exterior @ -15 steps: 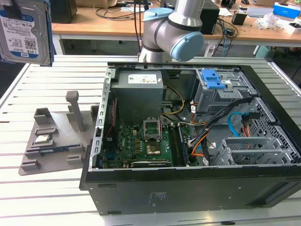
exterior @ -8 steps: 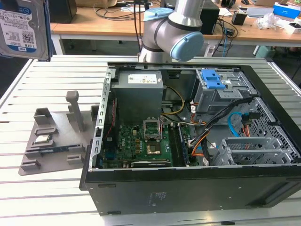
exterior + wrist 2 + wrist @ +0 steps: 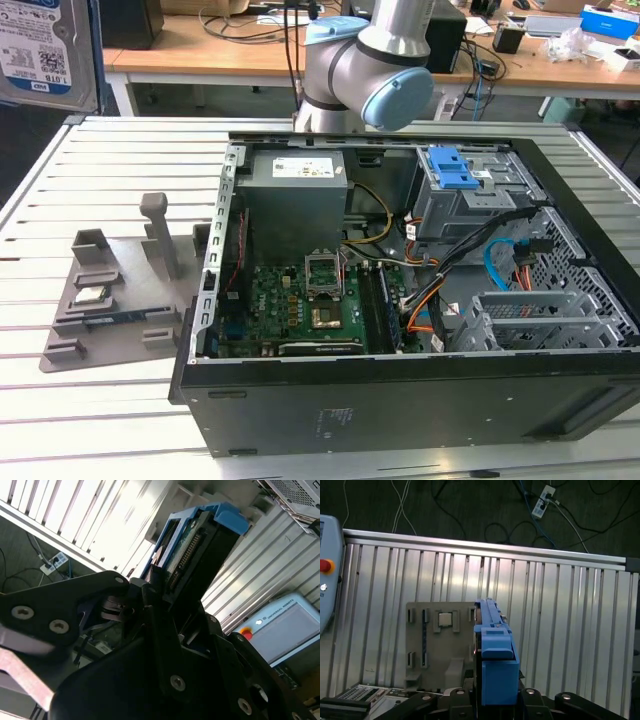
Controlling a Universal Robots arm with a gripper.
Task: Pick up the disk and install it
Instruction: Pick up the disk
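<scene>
Gripper state: in both wrist views we see the gripper (image 3: 495,697) closed on the disk (image 3: 494,647). Its black fingers (image 3: 530,698) press the two broad faces, so the jaws stand only as far apart as the drive is thick.
Why this hold: we judge that clamping the flat faces leaves the blue bracket's edges free, as sliding into a bay would require.
Disk attitude: it sits edge-on to the first wrist view, with the blue bracket facing the camera. In the second wrist view a row of connector pins (image 3: 186,555) runs along one exposed edge.
Disk position: it is lifted off the slatted table (image 3: 560,620), above the grey fixture plate (image 3: 420,645) that carries the small chip (image 3: 448,619), and touches neither.
Relative to the case: in the exterior view the disk (image 3: 45,50) hangs at the exterior view's upper left, well apart from the open computer case (image 3: 400,400).
Task progress: we judge the pick-up done and the install not yet done. The drive cage (image 3: 470,205) under the blue latch plate (image 3: 452,168) sits deep inside the case.
</scene>
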